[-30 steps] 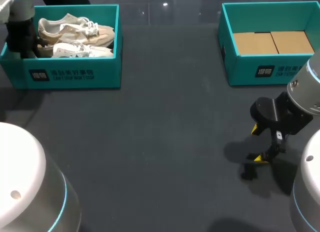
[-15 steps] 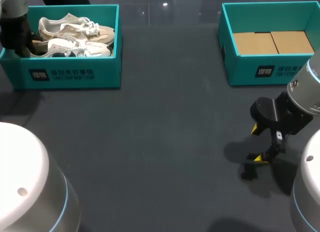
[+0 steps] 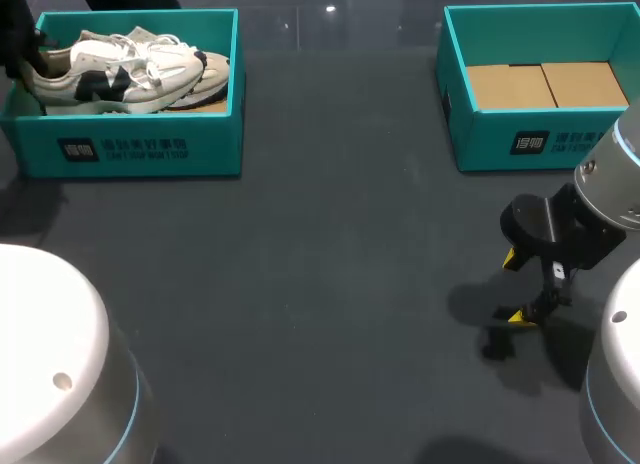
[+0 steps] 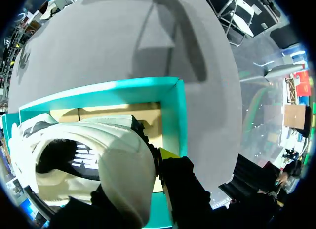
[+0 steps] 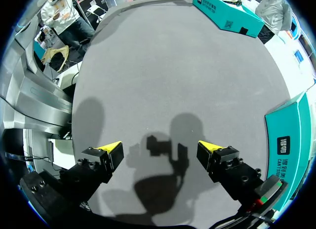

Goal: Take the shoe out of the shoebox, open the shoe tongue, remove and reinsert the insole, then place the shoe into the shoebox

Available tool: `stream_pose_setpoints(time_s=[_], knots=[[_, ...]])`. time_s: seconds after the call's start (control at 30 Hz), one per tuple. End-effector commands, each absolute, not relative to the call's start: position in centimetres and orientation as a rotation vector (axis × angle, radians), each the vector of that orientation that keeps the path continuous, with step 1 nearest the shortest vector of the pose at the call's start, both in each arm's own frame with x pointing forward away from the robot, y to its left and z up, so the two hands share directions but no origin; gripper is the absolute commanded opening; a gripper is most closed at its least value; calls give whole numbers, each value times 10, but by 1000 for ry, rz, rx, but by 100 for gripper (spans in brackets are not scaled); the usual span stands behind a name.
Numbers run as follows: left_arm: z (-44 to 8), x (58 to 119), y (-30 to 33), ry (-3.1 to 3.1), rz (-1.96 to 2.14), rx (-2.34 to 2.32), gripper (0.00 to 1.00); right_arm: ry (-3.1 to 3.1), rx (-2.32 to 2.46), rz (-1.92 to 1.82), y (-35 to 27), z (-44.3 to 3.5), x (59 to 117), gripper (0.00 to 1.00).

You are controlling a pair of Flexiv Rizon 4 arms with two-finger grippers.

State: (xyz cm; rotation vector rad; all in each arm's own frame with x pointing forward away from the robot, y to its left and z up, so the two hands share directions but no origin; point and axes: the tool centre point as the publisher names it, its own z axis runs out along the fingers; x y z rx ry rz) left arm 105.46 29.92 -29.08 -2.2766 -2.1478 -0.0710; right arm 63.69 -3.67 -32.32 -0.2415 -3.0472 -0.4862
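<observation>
Shoe (image 3: pixel 115 69), likely light and soft-sided but stiffer at the heel, hangs over the shoebox (image 3: pixel 140 149) at the table's (image 3: pixel 300 284) far left corner, left gripper (image 4: pixel 145 167) clamped on that heel, right gripper (image 5: pixel 160 151) spread empty near the right edge.

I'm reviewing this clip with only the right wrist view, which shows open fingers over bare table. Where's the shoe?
Observer: The left gripper is shut on a white shoe's heel, at the left shoebox.
Operator: Lifted clear of it?
Observer: Can't confirm. The head view shows it within the box's outline, over a second, beige shoe.
Operator: And the box beside the right gripper?
Observer: The right shoebox holds only brown cardboard panels.
</observation>
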Motion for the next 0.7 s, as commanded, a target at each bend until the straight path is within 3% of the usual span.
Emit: stream_pose_setpoints(time_s=[0.03, 0.7], knots=[[-256, 1046, 298, -2141, -95, -2251, 0, -3049, -242, -486, -37, -323, 636, 100], [-163, 992, 299, -2144, -136, -2218, 0, -3049, -242, -486, -37, -323, 636, 100]])
